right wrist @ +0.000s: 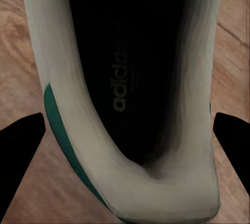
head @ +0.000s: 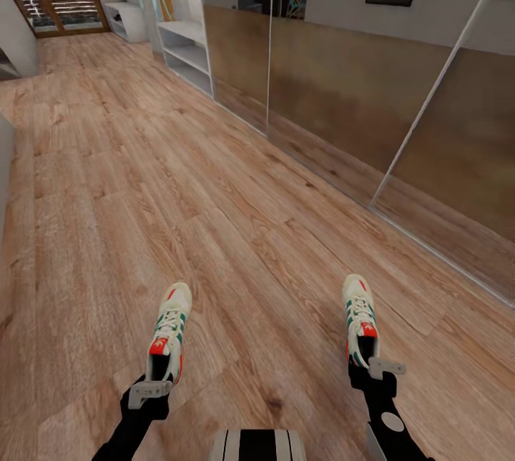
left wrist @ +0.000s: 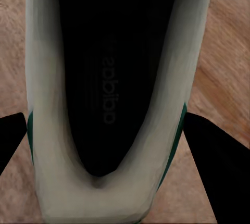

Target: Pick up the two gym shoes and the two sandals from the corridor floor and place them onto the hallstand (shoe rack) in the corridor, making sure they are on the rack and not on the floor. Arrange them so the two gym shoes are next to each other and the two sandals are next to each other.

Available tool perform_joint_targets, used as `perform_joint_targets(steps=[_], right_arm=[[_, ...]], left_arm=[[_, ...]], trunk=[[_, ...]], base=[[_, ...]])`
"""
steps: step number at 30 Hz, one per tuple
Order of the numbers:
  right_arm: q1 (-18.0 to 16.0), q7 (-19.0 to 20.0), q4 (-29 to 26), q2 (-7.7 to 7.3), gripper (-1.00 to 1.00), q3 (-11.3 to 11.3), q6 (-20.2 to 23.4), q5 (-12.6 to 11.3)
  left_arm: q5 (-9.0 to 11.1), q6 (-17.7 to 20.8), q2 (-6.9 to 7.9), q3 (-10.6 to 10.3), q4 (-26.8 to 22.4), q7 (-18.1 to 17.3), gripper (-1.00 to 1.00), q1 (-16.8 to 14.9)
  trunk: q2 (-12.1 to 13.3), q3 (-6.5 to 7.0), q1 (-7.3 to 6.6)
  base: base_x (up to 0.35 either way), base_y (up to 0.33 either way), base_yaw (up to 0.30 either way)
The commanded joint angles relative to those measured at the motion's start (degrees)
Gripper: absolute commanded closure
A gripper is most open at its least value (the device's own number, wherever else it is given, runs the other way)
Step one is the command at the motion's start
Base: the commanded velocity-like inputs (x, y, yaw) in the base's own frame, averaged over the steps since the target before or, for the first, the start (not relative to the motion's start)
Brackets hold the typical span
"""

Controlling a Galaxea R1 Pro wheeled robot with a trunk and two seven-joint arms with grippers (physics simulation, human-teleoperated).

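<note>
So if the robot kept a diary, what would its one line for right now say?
left gripper: holding gym shoe by heel | right gripper: holding other gym shoe | corridor floor below | shelf unit ahead

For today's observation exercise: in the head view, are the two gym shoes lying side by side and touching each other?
No. The left gym shoe and the right gym shoe are far apart, with a broad stretch of corridor floor between them.

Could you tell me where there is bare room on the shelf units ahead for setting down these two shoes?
The white open shelf unit by the mirrored wall shows bare tiers, and the corridor floor leading to it is open. It is crowded only at the grippers, where the left gym shoe and right gym shoe sit.
</note>
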Motion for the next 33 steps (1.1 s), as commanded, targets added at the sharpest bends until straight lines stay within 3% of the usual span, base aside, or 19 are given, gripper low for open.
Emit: perform_joint_targets(steps=[1,6,9,11,12,19,33], right_arm=[[0.1,-0.1,0.2,0.01,1.0,-0.3,-0.3,0.7],[1.1,0.1,1.5,-0.04,1.0,-0.3,-1.5,1.9],[2.0,0.1,2.0,-0.02,1.0,-0.3,-3.1,5.1],[3.4,0.1,2.2,-0.01,1.0,-0.3,-5.7,9.2],[5.3,0.0,2.5,0.0,1.0,-0.3,-9.1,11.9],[7.6,-0.1,6.2,0.02,1.0,-0.4,-13.6,12.9],[7.8,-0.3,14.3,0.14,1.0,-0.4,-19.9,13.2]], left_arm=[[0.2,-0.4,-0.03,0.5,0.9,-0.1,1.0,0.3],[0.3,-3.8,-0.08,3.8,4.7,1.1,1.0,0.8],[0.2,-5.4,-0.1,5.8,6.2,1.3,1.0,0.8],[0.2,-6.2,-0.1,7.4,7.9,1.4,1.0,0.9],[0.3,-6.7,-0.06,8.8,10.1,1.4,1.0,1.0],[0.1,-8.9,0.01,12.8,11.5,1.2,1.0,1.9],[-0.2,-10.4,-0.22,13.3,11.6,1.3,1.0,2.1]], trunk=[[0.0,0.29,-0.03],[0.1,1.84,-0.16],[0.1,2.77,-0.24],[0.1,3.39,-0.29],[0.1,3.48,-0.29],[0.1,4.09,-0.29],[0.1,5.33,-0.29]], base=[[0.0,0.0,-0.092],[0.0,0.0,-0.092],[0.0,0.0,-0.093],[0.0,0.0,-0.093],[0.0,0.0,-0.093],[0.0,0.0,-0.093],[0.0,0.0,-0.094]])
